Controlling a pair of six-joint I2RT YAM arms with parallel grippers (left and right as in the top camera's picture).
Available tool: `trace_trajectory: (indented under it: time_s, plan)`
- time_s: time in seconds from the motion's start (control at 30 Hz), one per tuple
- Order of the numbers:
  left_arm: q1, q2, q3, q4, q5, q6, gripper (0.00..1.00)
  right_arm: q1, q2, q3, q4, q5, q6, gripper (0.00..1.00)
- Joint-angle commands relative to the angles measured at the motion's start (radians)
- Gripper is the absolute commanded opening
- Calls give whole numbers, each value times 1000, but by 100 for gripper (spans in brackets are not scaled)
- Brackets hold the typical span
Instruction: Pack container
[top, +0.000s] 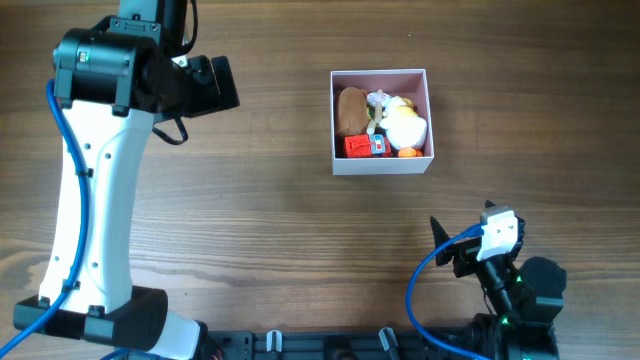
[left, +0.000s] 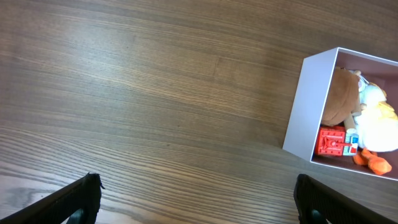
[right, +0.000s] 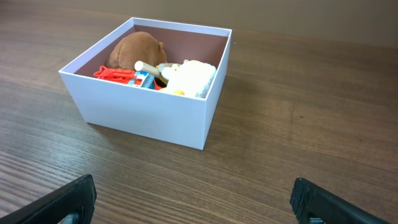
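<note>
A wooden table shows fine, dark brown grain running left to right, smooth with a low, soft sheen. The container looks like thin cardboard: its outer walls are plain white, smooth and matt, and its inner walls are pale pink. Inside it, a brown toy has short, fuzzy plush cloth, and a white and yellow toy looks like soft fleecy fabric. A red toy is hard, shiny plastic. The left arm has a smooth, glossy white shell with black housings. The right gripper has matt black fingers.
</note>
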Motion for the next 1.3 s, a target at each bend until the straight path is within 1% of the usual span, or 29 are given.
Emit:
trace_trajectory:
  time_s: [0.0, 0.2, 0.27, 0.33, 0.37, 0.4, 0.47, 0.57, 0.67, 0.77, 0.97, 1.1, 1.27]
  plan:
    - [6, 6, -3, 2, -13, -6, 100, 4, -16, -10, 5, -20, -18, 100]
    - [6, 2, -3, 5, -13, -6, 100, 4, -16, -10, 5, -20, -18, 100]
    - [-4, -16, -3, 31, 2, -6, 100, 4, -16, -10, 5, -19, -18, 100]
    - [-16, -47, -7, 91, 20, -5, 100, 4, -16, -10, 5, -20, -18, 100]
    - [-25, -71, -18, 145, 29, -1, 100, 4, -16, -10, 5, -20, -18, 100]
    - [-29, -89, -32, 182, 45, 22, 100, 4, -16, -10, 5, -20, -18, 100]
    - [-31, -148, -87, 298, 128, 132, 100, 4, -16, -10, 5, -20, -18, 100]
    - [-31, -258, -220, 459, 211, 266, 100, 4, -16, -10, 5, -20, -18, 100]
    - [-25, -396, -394, 581, 212, 340, 100, 4, -16, -10, 5, -20, -18, 100]
    - [8, -550, -592, 673, 211, 389, 100, 4, -16, -10, 5, -20, -18, 100]
    - [92, -859, -987, 814, 209, 392, 100, 4, -16, -10, 5, -20, -18, 100]
    - [111, -1057, -1239, 906, 209, 391, 100, 4, -16, -10, 5, -20, -18, 100]
    - [111, -1243, -1467, 979, 213, 387, 100, 4, -16, -10, 5, -20, -18, 100]
